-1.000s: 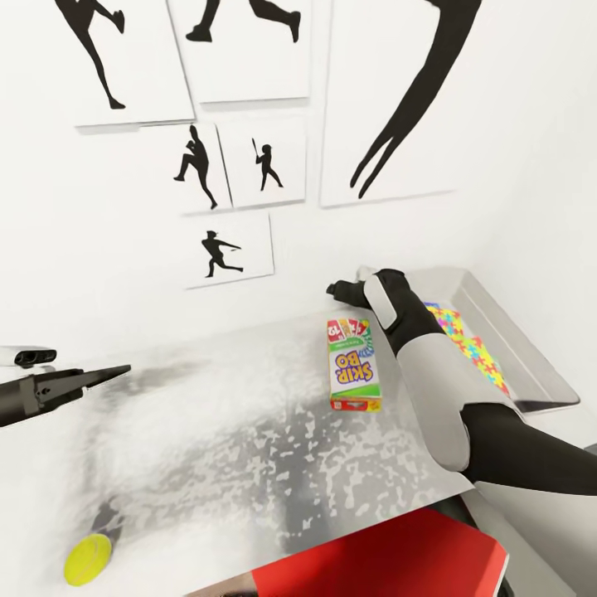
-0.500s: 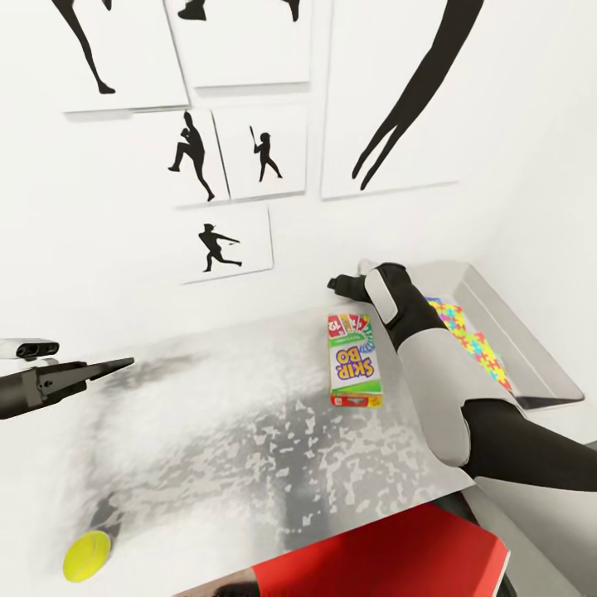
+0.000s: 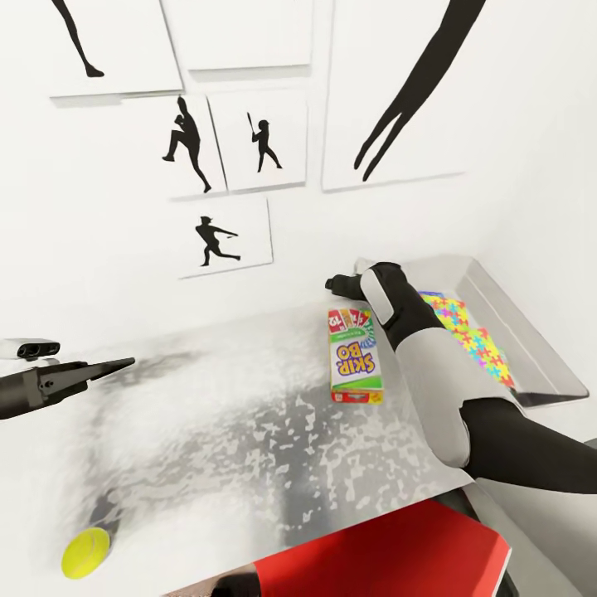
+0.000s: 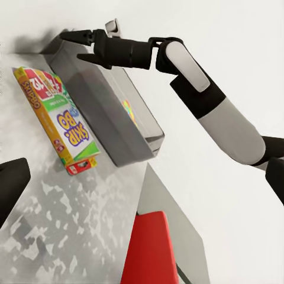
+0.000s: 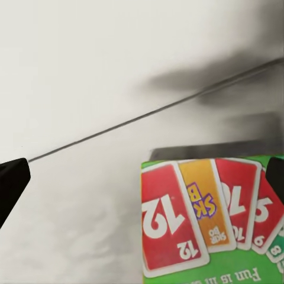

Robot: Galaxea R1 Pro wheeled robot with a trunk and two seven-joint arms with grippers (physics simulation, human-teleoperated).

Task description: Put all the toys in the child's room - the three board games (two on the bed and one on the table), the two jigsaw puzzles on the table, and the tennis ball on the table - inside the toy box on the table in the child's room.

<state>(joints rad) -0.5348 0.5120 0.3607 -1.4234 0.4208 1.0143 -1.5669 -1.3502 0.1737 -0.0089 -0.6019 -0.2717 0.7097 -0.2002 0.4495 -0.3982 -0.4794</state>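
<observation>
**Right gripper over the far end of the Skip-Bo box, toy box beside it**

From the head view, I am looking down on the pale grey desk (image 3: 207, 431). A board game (image 3: 354, 355) is lying flat on it: a green-and-white box with a red band at its near end, fanned cards printed at the far end and "SKIP BO" across the lid. Just beside it sits the toy box (image 3: 531, 348), a shallow light grey bin with sloping sides, and inside it a jigsaw puzzle (image 3: 468, 336) is showing its yellow, pink, blue and green interlocking pieces. My right arm is reaching across between game and bin, with the right gripper (image 3: 335, 285) near the wall past the game's far end; I cannot tell its opening here. The left gripper (image 3: 112, 365) is hanging well apart over the desk, fingers spread wide. The tennis ball (image 3: 85, 553), yellow-green, is resting near the desk's front edge. A red flat panel (image 3: 390, 555) is sitting below the desk edge.

In the left wrist view, I am seeing the right gripper (image 4: 89, 48) with its fingers spread apart, empty, above the end of the toy box (image 4: 100, 106), and the board game (image 4: 56, 118) alongside.

In the right wrist view, I am looking at the board game's (image 5: 210, 219) red, orange and green number cards.
</observation>
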